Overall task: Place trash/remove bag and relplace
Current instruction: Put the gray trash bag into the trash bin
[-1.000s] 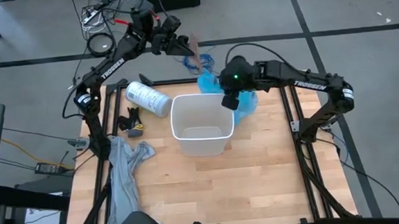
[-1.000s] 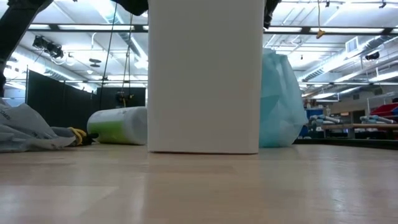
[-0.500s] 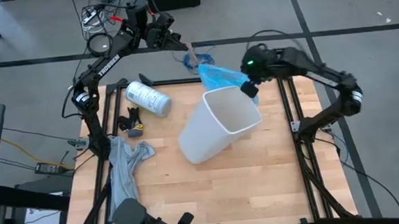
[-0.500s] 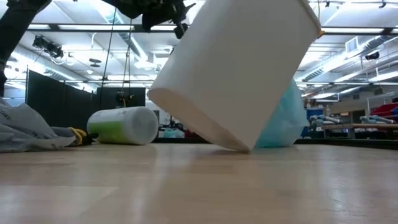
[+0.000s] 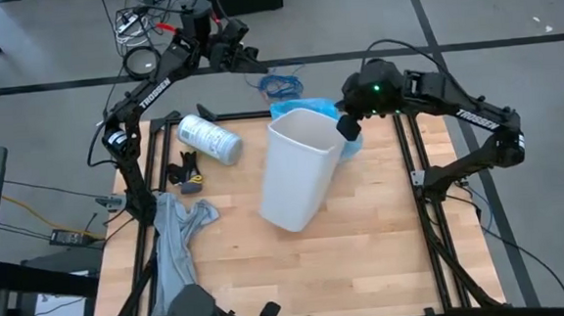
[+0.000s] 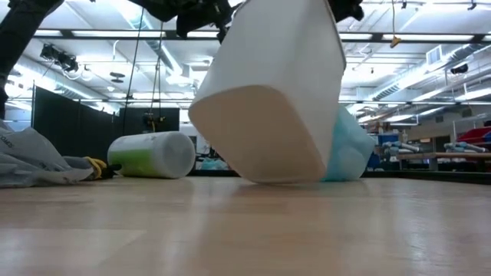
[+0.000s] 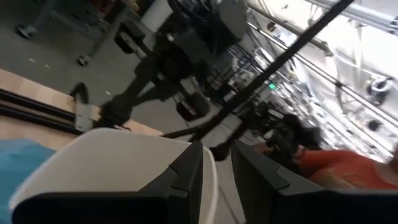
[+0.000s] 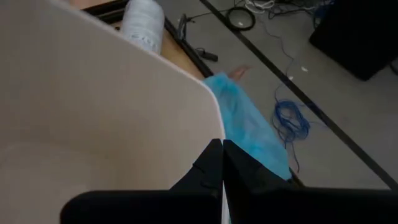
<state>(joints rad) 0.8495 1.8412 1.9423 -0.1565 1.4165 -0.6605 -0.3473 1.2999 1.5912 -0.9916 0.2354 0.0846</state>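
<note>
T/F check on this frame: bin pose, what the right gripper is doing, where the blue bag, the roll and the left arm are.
1. The white bin stands flat on its base. False: it is tilted, one bottom edge off the table.
2. The right gripper is shut on the bin's rim. True: the right wrist view shows its fingers pinched over the rim.
3. The blue bag is inside the bin. False: it lies on the table behind the bin.
4. The white roll lies on its side, left of the bin. True.
5. The left gripper grips the bin too. False: it is past the table's far edge, away from the bin.
</note>
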